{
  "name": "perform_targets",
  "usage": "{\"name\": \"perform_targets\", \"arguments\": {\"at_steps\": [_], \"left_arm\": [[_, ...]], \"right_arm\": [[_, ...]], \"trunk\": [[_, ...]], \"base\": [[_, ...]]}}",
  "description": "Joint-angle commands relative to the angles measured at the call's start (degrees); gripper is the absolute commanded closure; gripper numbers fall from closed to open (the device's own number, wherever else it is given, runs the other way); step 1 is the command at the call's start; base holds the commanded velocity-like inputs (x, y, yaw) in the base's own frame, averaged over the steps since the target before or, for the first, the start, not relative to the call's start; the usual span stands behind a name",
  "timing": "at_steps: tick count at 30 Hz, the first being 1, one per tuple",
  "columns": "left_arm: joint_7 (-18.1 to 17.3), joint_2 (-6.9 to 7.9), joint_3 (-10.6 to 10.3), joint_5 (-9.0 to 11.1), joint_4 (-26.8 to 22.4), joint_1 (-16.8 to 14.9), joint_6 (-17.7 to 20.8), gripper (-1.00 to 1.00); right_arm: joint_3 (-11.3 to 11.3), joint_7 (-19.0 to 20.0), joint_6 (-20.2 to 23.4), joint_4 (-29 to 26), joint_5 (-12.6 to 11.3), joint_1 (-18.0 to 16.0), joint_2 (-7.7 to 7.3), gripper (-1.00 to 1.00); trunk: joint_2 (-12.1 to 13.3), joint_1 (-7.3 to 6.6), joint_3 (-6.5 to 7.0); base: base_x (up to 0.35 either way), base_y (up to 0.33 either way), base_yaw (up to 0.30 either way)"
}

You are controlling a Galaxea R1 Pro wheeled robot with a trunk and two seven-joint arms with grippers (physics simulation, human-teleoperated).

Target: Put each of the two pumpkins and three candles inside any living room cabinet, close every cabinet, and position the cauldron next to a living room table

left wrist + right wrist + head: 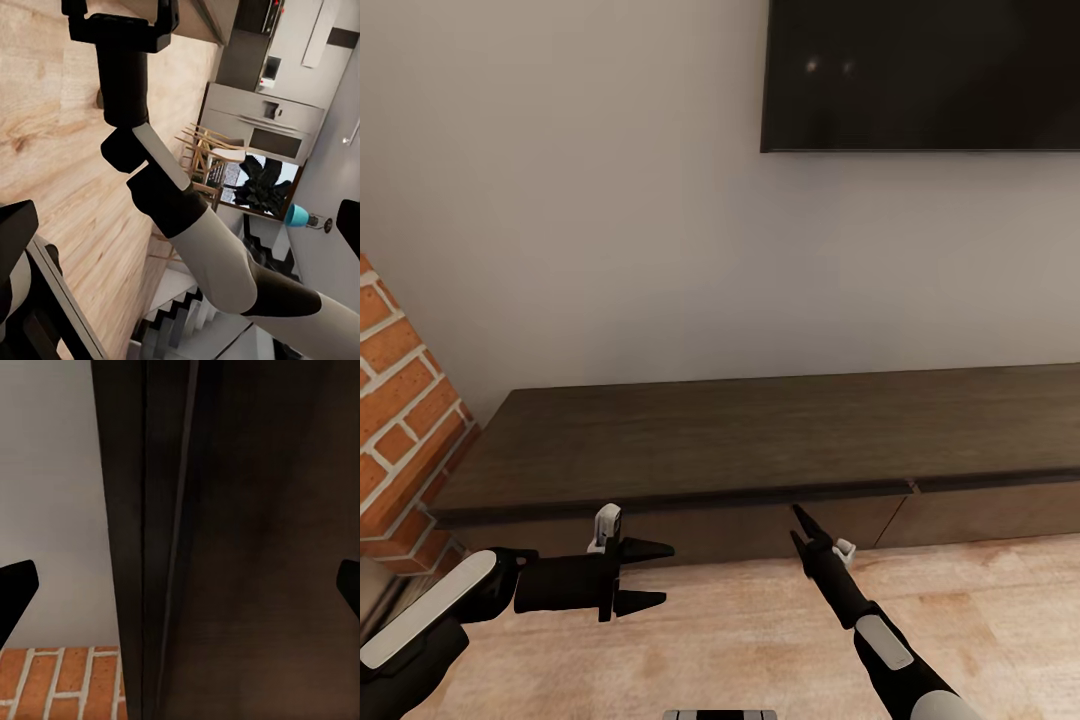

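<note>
A: Where's the cabinet (760, 450) from where I'm parked?

B: Straight ahead against the far wall (590, 220), long and low, dark brown. I count two drawer fronts (980, 508) with a seam between them, both flush. A TV (925, 72) hangs above it to the right, and a brick column (400, 420) stands at its left end.

A: And my left hand (645, 577)?

B: It's up in the air, in front of the cabinet's left part, pointing right. Its two fingers are spread apart with nothing between them.

A: The right hand (798, 528)?

B: It's raised toward the left drawer front, close to it. From the head camera its fingers look nearly together, but its wrist camera shows the tips wide apart at either edge, so I'd call it spread and holding nothing. That camera faces the cabinet front (247, 547) up close
</note>
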Motion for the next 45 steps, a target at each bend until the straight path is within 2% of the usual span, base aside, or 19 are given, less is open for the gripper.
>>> {"name": "perform_targets", "arguments": {"at_steps": [1,11,25,45], "left_arm": [[0.6,0.04,-0.1,0.6,0.0,0.0,0.0,-1.00],[0.6,-1.03,0.0,0.1,0.0,0.0,0.0,-1.00],[0.6,-1.11,0.1,0.1,0.0,0.0,0.0,-1.00],[0.6,-1.11,0.1,0.0,0.0,0.0,0.0,-1.00]], "right_arm": [[-0.2,0.1,0.6,0.0,-0.4,0.0,0.03,-1.00],[-0.2,-0.1,0.6,0.0,-0.4,0.0,0.03,-1.00],[-0.2,-0.3,0.6,0.0,-0.4,0.0,0.03,-1.00],[-0.2,-0.3,0.6,0.1,-0.4,0.0,0.03,-1.00]], "trunk": [[0.0,-0.01,-0.05],[0.0,-0.01,-0.05],[0.0,-0.01,-0.05],[0.0,-0.01,-0.05]], "base": [[0.059,0.000,0.000],[0.173,-0.068,0.000],[0.123,-0.013,0.000],[0.005,-0.002,0.000]]}}
